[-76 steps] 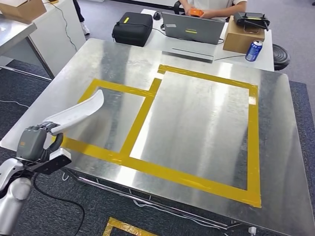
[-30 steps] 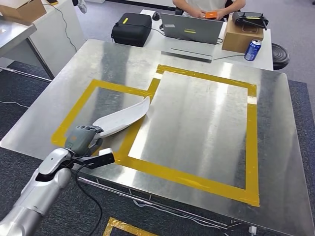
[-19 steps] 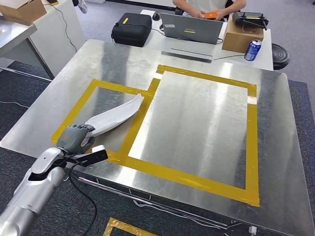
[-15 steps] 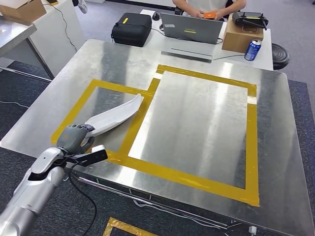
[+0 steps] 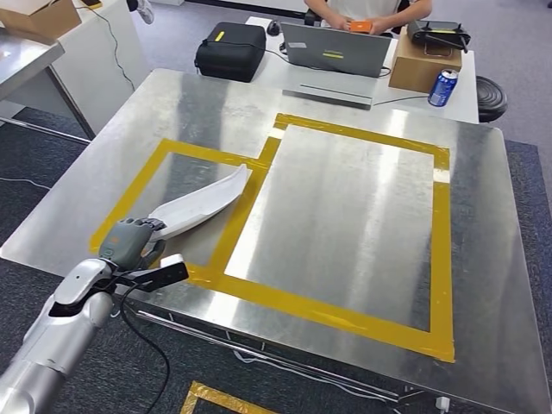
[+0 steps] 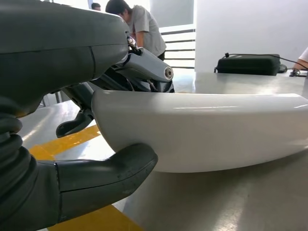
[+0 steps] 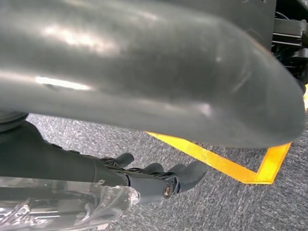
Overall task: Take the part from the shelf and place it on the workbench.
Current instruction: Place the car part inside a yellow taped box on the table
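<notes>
Part [image 5: 202, 203] is off the shelf and down at the desk [image 5: 338, 224], lying across the smaller yellow taped box [image 5: 163, 151], tip reaching its right tape edge. Wrist view suggests it sits on the metal, contact not fully clear. Left hand [image 5: 130, 241] grips its near end, thumb [image 6: 105, 175] under, fingers [image 6: 145, 65] over. Left to do: release, retract. Right hand [image 7: 160, 180] hangs over the carpet, fingers loosely extended, holding nothing.

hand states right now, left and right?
Left hand: holding the white part by one end, over the workbench.
Right hand: hanging over the floor, fingers loosely extended, holding nothing, so open.
</notes>
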Tool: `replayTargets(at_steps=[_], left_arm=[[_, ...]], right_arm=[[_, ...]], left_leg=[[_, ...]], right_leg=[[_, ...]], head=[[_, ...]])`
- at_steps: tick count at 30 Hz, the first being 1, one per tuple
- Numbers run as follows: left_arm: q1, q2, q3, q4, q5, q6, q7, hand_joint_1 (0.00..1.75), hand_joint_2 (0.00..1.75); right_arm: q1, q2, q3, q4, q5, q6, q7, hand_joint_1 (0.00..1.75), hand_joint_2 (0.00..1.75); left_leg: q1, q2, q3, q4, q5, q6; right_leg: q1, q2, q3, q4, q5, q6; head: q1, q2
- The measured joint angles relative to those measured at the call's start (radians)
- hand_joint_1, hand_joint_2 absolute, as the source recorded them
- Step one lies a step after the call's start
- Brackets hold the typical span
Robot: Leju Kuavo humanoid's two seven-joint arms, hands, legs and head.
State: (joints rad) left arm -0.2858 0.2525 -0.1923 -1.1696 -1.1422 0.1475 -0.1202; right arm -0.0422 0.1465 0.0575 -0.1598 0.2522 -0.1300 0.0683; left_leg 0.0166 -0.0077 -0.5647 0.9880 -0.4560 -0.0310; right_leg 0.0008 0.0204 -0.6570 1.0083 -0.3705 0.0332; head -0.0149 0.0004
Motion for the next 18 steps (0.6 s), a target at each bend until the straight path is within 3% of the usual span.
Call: replayTargets(at_steps=[3, 18], left_arm=[[0.000, 0.000, 0.000, 0.000, -0.001, -0.004, -0.001, 0.00, 1.75], [0.008, -0.015, 0.004, -0.015, 0.084, 0.010, -0.063, 0.00, 1.75]], right_arm=[[0.000, 0.000, 0.000, 0.000, 0.000, -0.001, 0.000, 0.00, 0.00], [0.000, 0.000, -0.001, 0.000, 0.000, -0.001, 0.000, 0.00, 0.00]], left_leg=[[0.000, 0.000, 0.000, 0.000, 0.000, 0.000], [0.000, 0.000, 0.000, 0.000, 0.000, 0.000]], right_leg=[[0.000, 0.000, 0.000, 0.000, 0.000, 0.000], [0.000, 0.000, 0.000, 0.000, 0.000, 0.000]], head=[[0.000, 0.000], [0.000, 0.000]])
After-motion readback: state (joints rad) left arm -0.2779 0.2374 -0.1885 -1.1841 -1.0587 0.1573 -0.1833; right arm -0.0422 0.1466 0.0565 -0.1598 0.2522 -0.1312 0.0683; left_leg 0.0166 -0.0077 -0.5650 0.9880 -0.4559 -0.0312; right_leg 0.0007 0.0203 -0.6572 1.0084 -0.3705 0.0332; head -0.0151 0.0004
